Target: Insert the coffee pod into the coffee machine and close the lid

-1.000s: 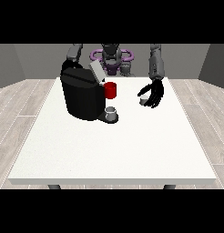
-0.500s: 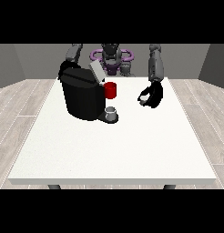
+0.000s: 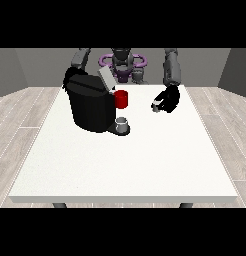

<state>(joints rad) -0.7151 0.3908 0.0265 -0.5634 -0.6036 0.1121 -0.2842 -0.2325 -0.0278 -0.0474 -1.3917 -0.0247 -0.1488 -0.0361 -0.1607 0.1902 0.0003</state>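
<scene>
Curling its fingers round one small pod (image 3: 155,106), the hand at the view's right (image 3: 168,98) hangs beside one machine (image 3: 90,102), lid (image 3: 106,78) up.

My table (image 3: 125,160) shows smooth matt white; the coffee machine (image 3: 90,107) looks like matt black plastic, its lid (image 3: 106,79) grey, perhaps metal, and the floor (image 3: 20,120) pale wood planks

Even, soft light is falling from above, leaving the white table (image 3: 120,165) bright without glare, while the black coffee machine (image 3: 90,107) is casting only a faint shadow.
</scene>
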